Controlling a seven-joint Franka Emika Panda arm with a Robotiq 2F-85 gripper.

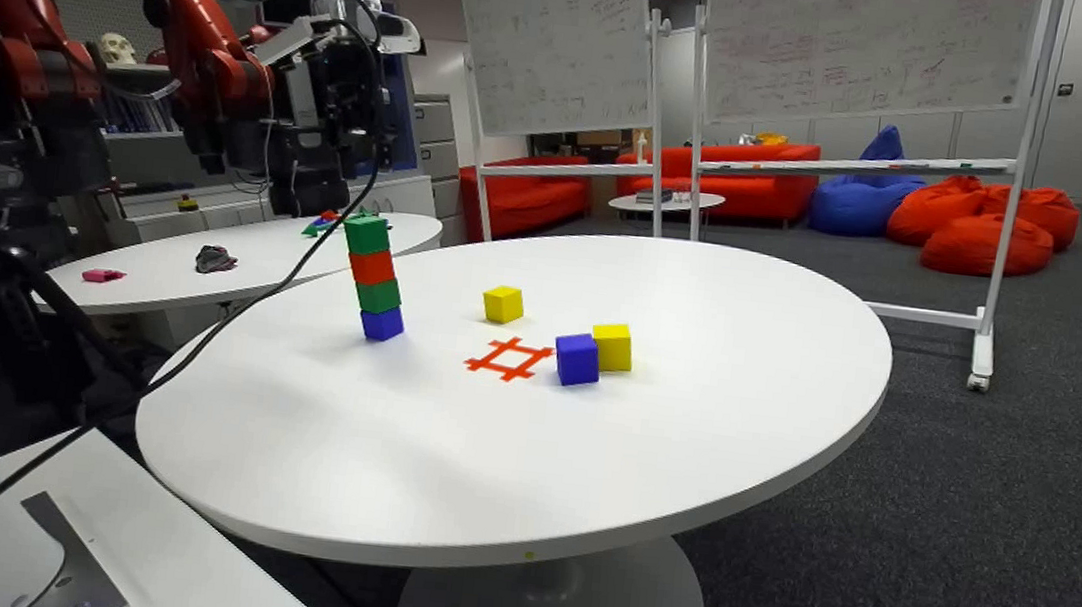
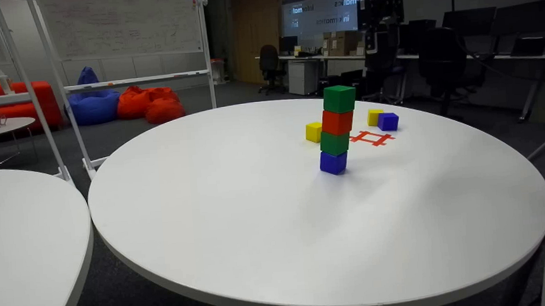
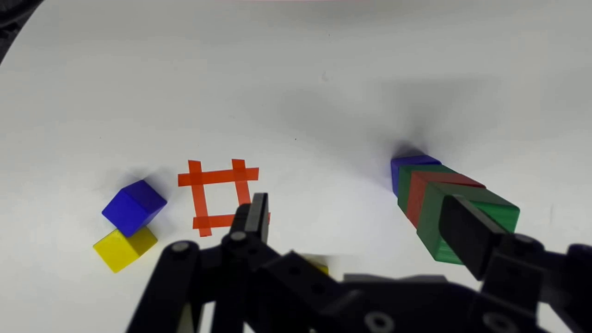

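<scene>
The wrist view shows the gripper (image 3: 363, 222) with its jaws spread wide apart and nothing clamped between them. Nearest to them is a four-cube stack (image 2: 336, 129), partly hidden by one fingertip (image 3: 469, 236); whether finger and wood touch cannot be told from there. In an exterior view its order reads upper green cube (image 2: 339, 99), red cube (image 2: 337, 122), lower green cube (image 2: 334, 142), blue base cube (image 2: 333, 162). With no finger gripping it, the stack seems to stand by its own weight, each cube bearing on the one beneath. Past the opposite finger, a red tape square (image 3: 199, 199) lies flat on the white table (image 1: 483, 468), probably stuck down to mark a spot. Farther from the jaws, a loose blue cube (image 3: 132, 210) sits against or just beside a yellow cube (image 3: 119, 254). A second yellow cube (image 1: 503, 305) is mostly covered by the gripper's linkage in the wrist view.
</scene>
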